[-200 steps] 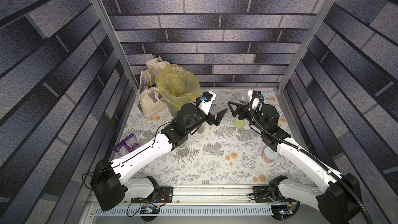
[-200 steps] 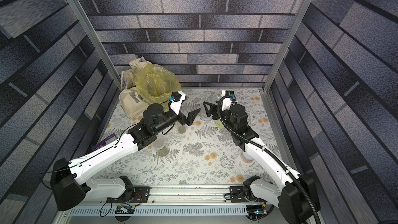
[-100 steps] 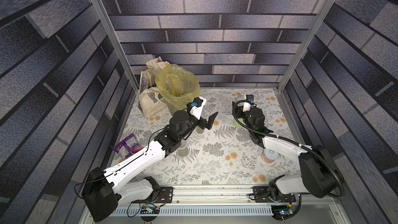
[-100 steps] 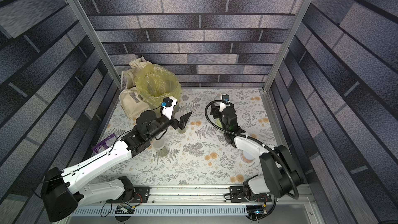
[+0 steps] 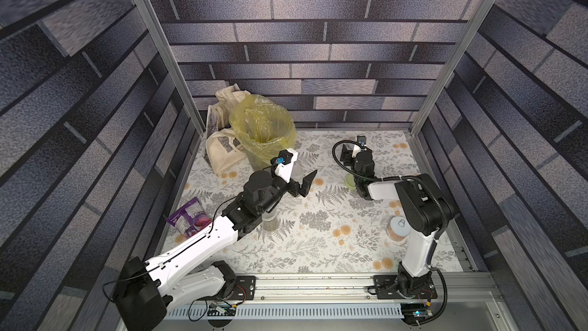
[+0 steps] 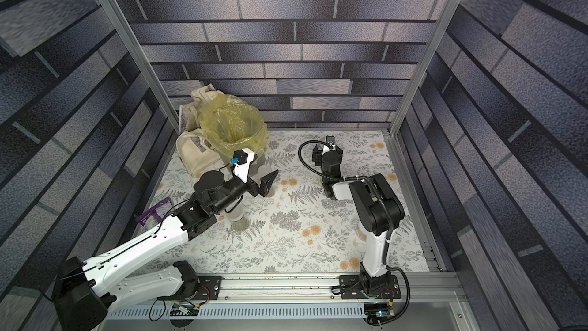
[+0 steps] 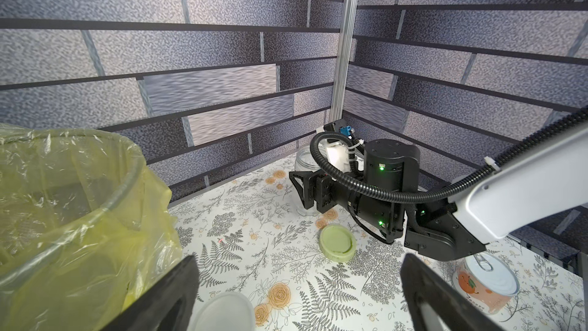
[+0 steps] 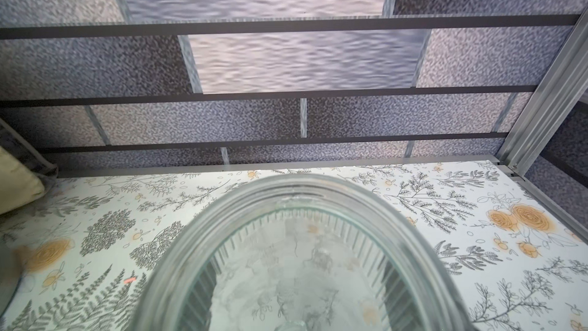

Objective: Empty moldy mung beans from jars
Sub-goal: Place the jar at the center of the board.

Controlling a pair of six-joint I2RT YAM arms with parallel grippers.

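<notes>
My right gripper is shut on the wide clear jar, which stands mouth up at the back right of the table. In the right wrist view the jar looks empty, and dark fingers show through its glass on both sides. Its pale green lid lies on the table beside that arm. My left gripper is open and empty above a short frosted-lidded jar next to the bin. A tall jar stands under the left forearm. No mung beans show.
The bin with a yellow bag stands at the back left, a cloth bag behind it. A purple packet lies at the left edge. A pull-tab can stands by the right arm. Walls enclose three sides.
The right arm has folded and its gripper has sunk to the table with the jar. The left gripper has drawn back leftward and lower, still open.
</notes>
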